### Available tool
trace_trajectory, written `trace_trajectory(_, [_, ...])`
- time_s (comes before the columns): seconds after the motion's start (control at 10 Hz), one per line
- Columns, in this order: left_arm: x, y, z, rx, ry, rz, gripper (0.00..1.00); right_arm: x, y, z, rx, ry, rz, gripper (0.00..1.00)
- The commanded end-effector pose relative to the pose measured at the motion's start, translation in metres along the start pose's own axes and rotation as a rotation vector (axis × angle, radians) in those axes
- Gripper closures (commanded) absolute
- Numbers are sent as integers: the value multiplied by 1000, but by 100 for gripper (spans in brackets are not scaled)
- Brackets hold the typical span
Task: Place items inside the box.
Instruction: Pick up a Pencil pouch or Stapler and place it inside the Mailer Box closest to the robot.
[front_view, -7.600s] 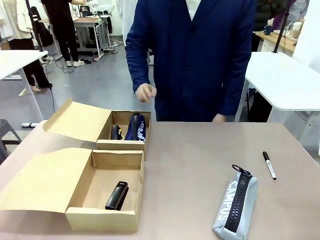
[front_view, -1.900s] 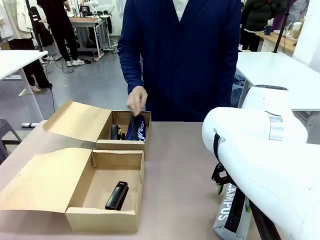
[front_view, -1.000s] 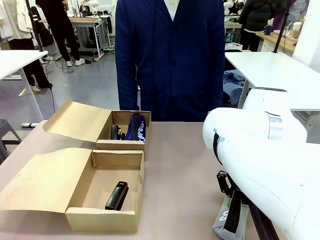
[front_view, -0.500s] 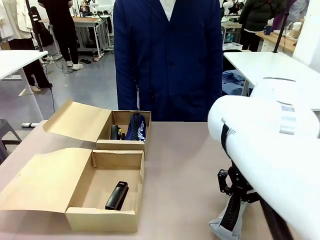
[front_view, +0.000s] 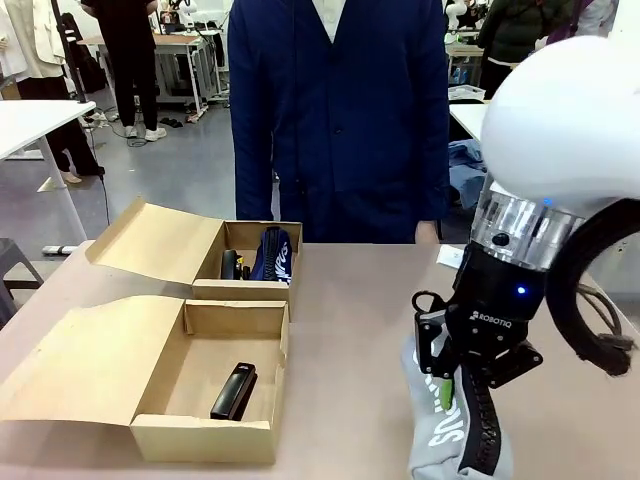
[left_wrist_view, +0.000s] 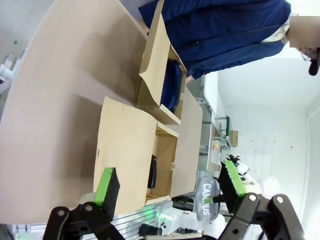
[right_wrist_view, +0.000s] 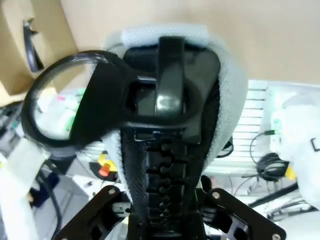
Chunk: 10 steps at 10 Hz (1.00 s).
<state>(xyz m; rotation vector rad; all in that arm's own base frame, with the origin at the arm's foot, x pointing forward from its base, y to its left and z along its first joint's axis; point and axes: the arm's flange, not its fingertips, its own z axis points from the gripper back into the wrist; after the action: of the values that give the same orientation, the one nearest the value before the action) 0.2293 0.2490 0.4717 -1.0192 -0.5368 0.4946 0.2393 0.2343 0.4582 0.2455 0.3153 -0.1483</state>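
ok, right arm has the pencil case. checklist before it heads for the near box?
1. Right tool shut on the grey zip pencil case printed CAMPUS, gripped near the zip-pull end: ok.
2. Case lifted off the brown table: cannot tell, as its lower end sits at the picture's bottom edge.
3. Near open cardboard box has its lid folded back: ok.
4. Free floor in that box beside the black stapler: ok.
5. The person has no hand over the box: ok.
6. Left tool open and holding nothing: ok.
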Motion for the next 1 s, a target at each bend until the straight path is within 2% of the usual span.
trace_trajectory(0.0, [0,0,-1,-23,-5,-18,0,33,-25,-14,-48,-52,-153,100])
trace_trajectory(0.2, [0,0,-1,-23,-5,-18,0,33,-25,-14,-48,-52,-153,100])
trace_trajectory(0.3, [0,0,-1,-23,-5,-18,0,23,-21,-12,-37,-35,-96,93])
trace_trajectory(0.5, [0,0,-1,-23,-5,-18,0,31,-22,-7,43,-129,103,93])
trace_trajectory(0.6, [0,0,-1,-23,-5,-18,0,37,-12,1,77,-139,252,93])
trace_trajectory(0.7, [0,0,-1,-23,-5,-18,0,40,13,1,59,-133,348,93])
trace_trajectory(0.8, [0,0,-1,-23,-5,-18,0,45,26,0,-24,-129,281,93])
trace_trajectory(0.9, [0,0,-1,-23,-5,-18,0,49,15,10,80,-108,342,93])
